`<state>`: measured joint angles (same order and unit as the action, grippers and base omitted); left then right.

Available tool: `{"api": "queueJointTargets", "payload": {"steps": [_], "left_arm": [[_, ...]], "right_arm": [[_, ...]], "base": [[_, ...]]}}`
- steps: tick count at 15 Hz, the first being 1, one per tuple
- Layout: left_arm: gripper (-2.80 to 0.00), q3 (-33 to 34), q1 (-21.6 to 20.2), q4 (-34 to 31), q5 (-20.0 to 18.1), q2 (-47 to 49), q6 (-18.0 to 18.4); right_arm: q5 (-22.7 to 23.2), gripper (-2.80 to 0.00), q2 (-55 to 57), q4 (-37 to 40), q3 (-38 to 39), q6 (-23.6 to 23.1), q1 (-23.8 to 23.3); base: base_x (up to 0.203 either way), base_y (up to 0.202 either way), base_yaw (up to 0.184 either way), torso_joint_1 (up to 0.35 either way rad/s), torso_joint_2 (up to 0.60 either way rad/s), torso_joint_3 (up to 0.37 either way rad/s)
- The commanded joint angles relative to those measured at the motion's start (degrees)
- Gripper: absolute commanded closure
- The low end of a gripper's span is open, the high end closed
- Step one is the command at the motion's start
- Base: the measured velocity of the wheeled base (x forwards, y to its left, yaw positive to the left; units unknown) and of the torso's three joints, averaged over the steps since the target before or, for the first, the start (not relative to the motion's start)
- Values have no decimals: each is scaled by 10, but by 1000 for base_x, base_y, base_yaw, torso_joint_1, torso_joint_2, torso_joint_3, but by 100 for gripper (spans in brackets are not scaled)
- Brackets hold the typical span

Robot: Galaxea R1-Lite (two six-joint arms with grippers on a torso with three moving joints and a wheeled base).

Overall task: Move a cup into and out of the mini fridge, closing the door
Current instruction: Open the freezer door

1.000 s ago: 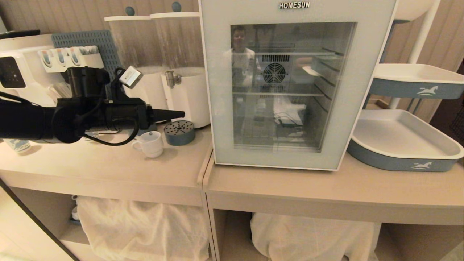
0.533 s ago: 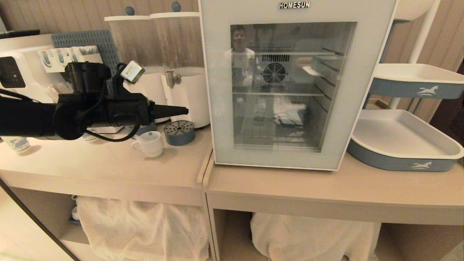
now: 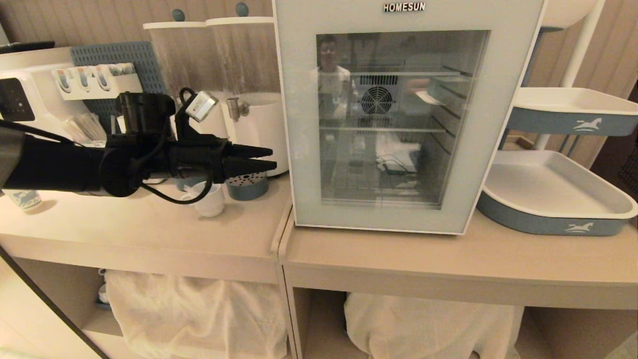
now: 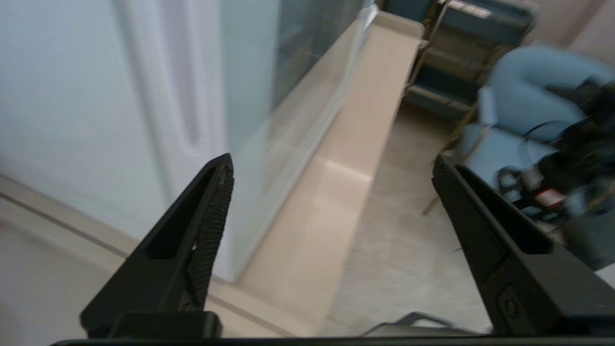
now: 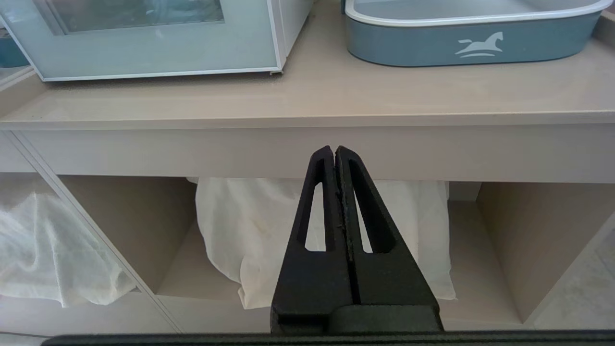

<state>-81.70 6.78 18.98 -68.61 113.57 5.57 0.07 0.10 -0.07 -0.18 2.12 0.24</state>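
In the head view, we are reaching our left gripper (image 3: 271, 157) in from the left side of the frame, its two black fingers parted and empty, tips pointing at the left edge of the mini fridge (image 3: 406, 114). The door (image 3: 304, 149) is sitting shut against the cabinet, its glass window filling the upper middle of the picture. The cup (image 3: 209, 201) is standing on the counter (image 3: 149, 234) at centre left, partly hidden under our arm, just beside a round blue perforated coaster (image 3: 247, 185).

In the left wrist view, we are seeing the left gripper (image 4: 331, 168) spread wide with nothing between its fingers (image 4: 211, 216). The fridge's white side wall (image 4: 62, 96) is filling the upper left of the frame, and the door's frosted edge (image 4: 245, 96) is running just beyond one fingertip.

In the right wrist view, we are holding the right gripper (image 5: 335, 150) pressed fully closed and empty at lower centre, parked below the counter's front edge (image 5: 307, 139); the fridge's lower corner (image 5: 158, 53) is showing at upper left.

We are judging the cup to be light, rigid, glazed and therefore slippery, and breakable if dropped; pinching its wall across the rim, opposite the handle, looks the surest hold. The door looks stiff and hinged, best pulled by its left edge.
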Motion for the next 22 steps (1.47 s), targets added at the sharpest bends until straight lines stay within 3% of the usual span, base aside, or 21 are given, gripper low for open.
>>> {"api": "queueJointTargets", "payload": {"steps": [1, 4, 8, 22], "left_arm": [[-280, -8, 2, 0, -4, 10, 11], [-280, -15, 2, -2, -5, 10, 15], [-280, -33, 2, -18, -38, 11, 14], [-280, -111, 25, -23, -58, 76, 15]], "right_arm": [[0, 0, 1, 0, 0, 0, 0], [0, 0, 1, 0, 0, 0, 0], [0, 0, 1, 1, 0, 0, 0], [0, 0, 1, 1, 0, 0, 0]], "base": [[0, 0, 0, 0, 0, 0], [0, 0, 0, 0, 0, 0], [0, 0, 0, 0, 0, 0], [0, 0, 0, 0, 0, 0]]}}
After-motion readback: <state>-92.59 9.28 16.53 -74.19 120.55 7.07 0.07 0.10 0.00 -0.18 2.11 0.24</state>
